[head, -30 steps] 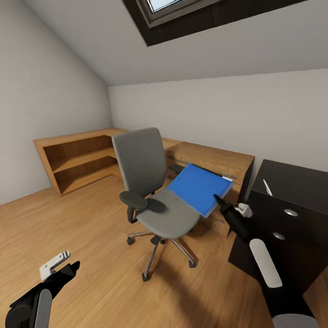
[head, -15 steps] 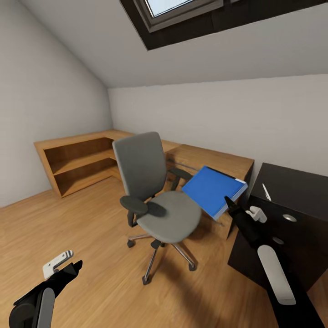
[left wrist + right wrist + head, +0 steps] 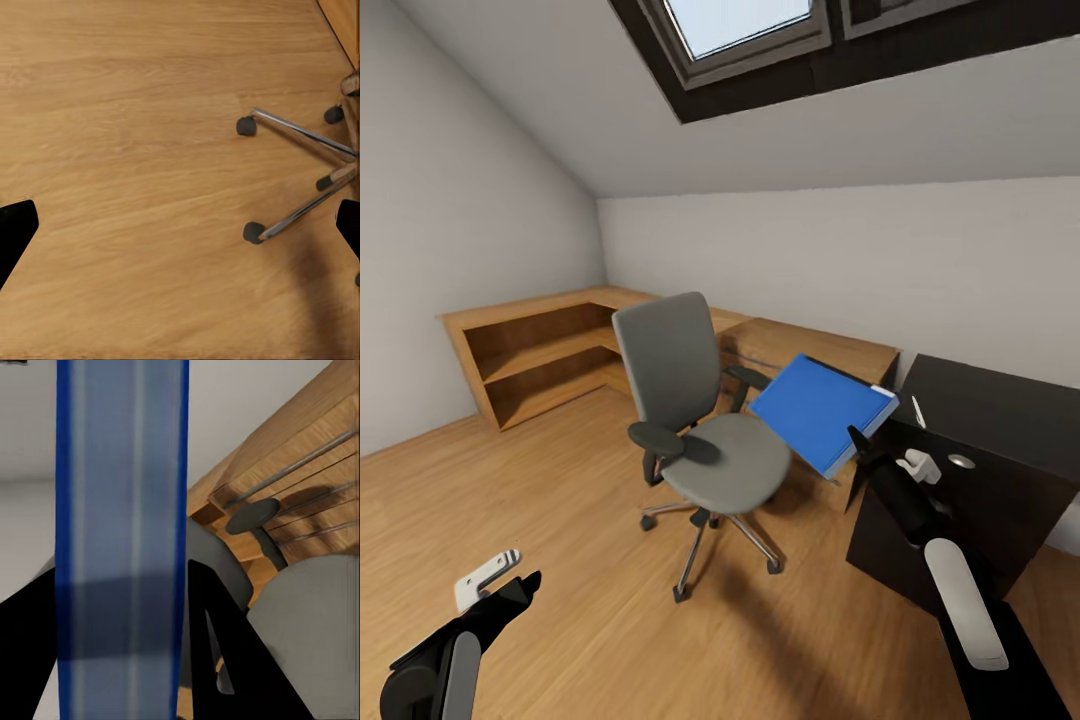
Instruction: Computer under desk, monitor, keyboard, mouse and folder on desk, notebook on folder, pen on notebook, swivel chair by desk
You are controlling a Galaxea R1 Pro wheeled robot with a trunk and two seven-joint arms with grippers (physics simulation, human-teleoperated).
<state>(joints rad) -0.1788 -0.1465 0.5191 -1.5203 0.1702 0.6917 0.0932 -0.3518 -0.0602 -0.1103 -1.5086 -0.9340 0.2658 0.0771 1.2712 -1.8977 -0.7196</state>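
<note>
While the right claw clenched the blue folder, it hung tilted in the air between chair and black tabletop, left claw released above the floor.

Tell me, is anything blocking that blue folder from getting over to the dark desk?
Nothing visible blocks it. The right end effector holds the blue folder in the air, lifted off the swivel chair, and the dark desk sits right beside it. A small white pen-like item lies near the desk's closest edge, so set the folder down clear of it.
</note>
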